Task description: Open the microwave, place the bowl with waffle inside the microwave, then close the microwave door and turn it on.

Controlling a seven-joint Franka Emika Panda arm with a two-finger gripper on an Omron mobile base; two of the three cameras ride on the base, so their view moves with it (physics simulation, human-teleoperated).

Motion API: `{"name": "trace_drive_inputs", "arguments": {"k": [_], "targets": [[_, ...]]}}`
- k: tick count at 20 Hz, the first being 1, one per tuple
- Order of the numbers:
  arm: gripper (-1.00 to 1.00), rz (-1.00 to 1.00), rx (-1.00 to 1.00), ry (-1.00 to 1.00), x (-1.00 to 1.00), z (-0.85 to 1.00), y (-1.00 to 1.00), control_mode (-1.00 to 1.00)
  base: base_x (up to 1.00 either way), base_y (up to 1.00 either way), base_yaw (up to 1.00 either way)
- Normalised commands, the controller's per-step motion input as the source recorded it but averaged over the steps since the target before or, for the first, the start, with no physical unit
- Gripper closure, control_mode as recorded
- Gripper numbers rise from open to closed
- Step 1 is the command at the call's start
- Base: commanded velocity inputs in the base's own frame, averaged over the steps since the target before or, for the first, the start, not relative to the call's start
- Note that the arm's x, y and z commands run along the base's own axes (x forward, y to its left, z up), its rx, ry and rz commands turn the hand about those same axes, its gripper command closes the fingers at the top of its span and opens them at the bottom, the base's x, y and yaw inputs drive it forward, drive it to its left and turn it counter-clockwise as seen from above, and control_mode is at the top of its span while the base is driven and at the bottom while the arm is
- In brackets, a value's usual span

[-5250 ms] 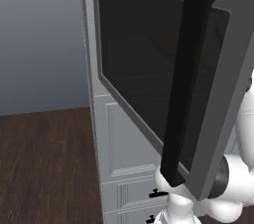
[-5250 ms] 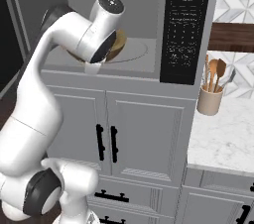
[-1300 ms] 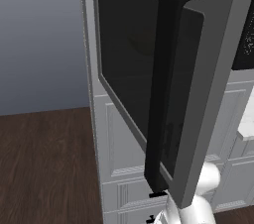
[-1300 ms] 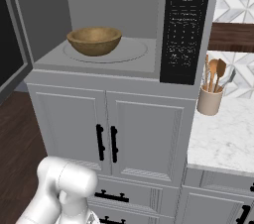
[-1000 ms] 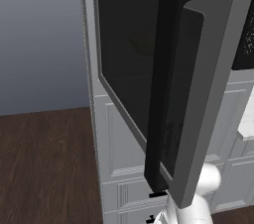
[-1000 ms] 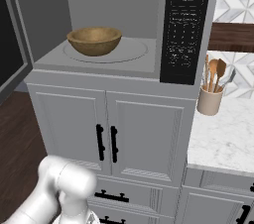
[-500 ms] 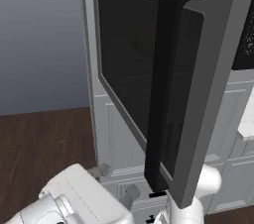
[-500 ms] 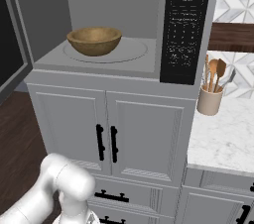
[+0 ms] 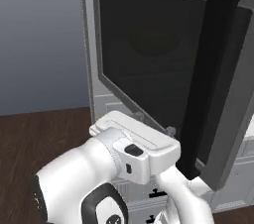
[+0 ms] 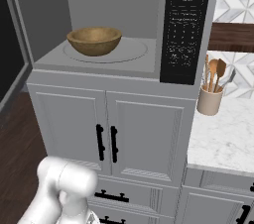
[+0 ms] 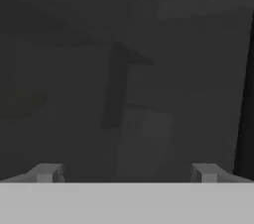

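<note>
Wooden round bowl (image 10: 94, 40) on smooth glass turntable (image 10: 134, 52), end effector (image 11: 126, 172) released

The microwave door (image 9: 149, 69) has glossy dark glass in a matt grey frame. The bowl with waffle (image 10: 94, 40) looks like smooth wood. The table (image 10: 223, 136) is polished white marble.
</note>
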Motion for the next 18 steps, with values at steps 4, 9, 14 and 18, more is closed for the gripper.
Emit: {"name": "trace_drive_inputs", "arguments": {"k": [4, 9, 14, 18], "targets": [[-1.00, 0.25, 0.11, -0.09, 1.00, 0.00, -1.00, -1.00, 0.00, 0.00, 0.00], [-1.00, 0.25, 0.08, 0.00, 1.00, -0.03, -0.97, -1.00, 0.00, 0.00, 0.00], [-1.00, 0.28, 0.05, 0.00, 1.00, -0.08, -0.94, -1.00, 0.00, 0.00, 0.00], [-1.00, 0.27, 0.05, 0.03, 1.00, -0.07, -0.89, -1.00, 0.00, 0.00, 0.00]]}}
